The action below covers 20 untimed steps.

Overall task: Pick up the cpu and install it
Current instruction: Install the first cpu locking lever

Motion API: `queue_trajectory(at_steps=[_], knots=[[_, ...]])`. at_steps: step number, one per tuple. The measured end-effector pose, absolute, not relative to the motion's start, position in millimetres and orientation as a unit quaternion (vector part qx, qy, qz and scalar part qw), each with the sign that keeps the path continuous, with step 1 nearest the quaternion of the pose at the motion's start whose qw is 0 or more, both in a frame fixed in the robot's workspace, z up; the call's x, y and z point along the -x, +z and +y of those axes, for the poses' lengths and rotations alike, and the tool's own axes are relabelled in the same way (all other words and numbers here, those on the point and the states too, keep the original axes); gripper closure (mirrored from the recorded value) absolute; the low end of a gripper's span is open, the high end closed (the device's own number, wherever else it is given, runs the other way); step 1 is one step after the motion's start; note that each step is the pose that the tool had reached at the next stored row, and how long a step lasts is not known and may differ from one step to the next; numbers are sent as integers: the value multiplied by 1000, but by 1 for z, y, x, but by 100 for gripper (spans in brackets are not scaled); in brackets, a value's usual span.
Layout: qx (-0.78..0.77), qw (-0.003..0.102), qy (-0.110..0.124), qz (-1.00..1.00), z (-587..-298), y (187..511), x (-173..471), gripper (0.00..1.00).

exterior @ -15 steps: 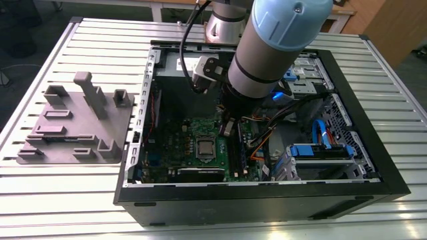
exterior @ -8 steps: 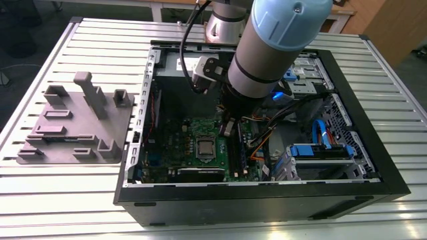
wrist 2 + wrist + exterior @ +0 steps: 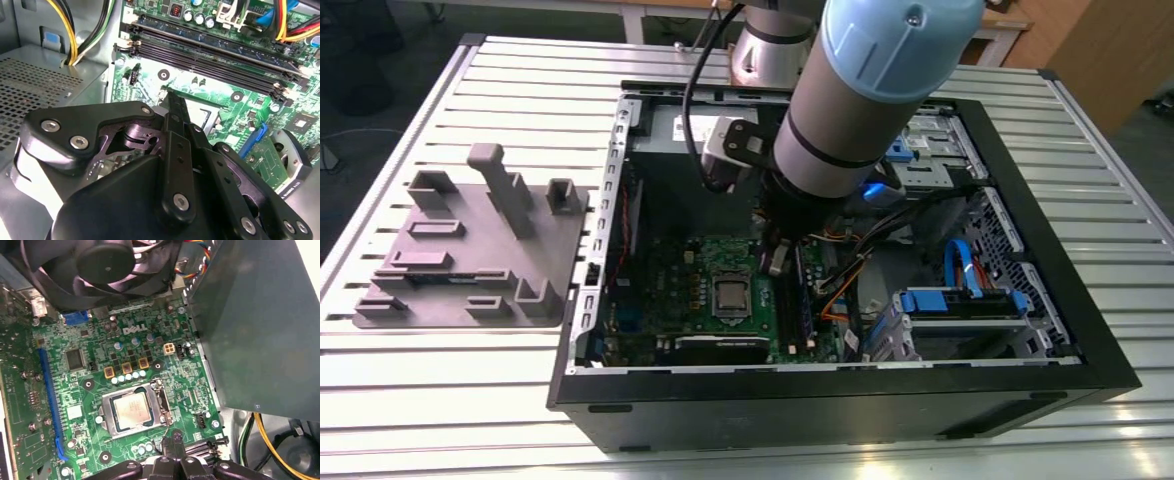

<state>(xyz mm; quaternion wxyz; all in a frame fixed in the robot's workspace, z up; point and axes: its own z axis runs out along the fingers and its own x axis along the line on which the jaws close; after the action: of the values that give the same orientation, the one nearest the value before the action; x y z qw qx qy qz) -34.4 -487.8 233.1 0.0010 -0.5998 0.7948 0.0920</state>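
Black linkage of our gripper [image 3: 176, 456] hangs inside the case [image 3: 854, 400], over the green motherboard [image 3: 75, 405]; its fingers [image 3: 176, 107] meet at the tips and carry nothing, so we call it clenched and empty. Just beside the tips, the cpu [image 3: 131, 409] lies flat in its socket [image 3: 162, 400] near the board's middle. Past it run the RAM slots [image 3: 210, 52]. On the bench by the case's side sits a grey plate [image 3: 467, 250].
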Motion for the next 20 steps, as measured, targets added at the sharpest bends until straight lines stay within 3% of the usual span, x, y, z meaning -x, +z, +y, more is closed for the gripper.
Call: queue_trajectory(at_steps=[13,20], knots=[[626,-4,88,775,-495,228,36,90],[641,4,80,763,-498,228,37,90]])
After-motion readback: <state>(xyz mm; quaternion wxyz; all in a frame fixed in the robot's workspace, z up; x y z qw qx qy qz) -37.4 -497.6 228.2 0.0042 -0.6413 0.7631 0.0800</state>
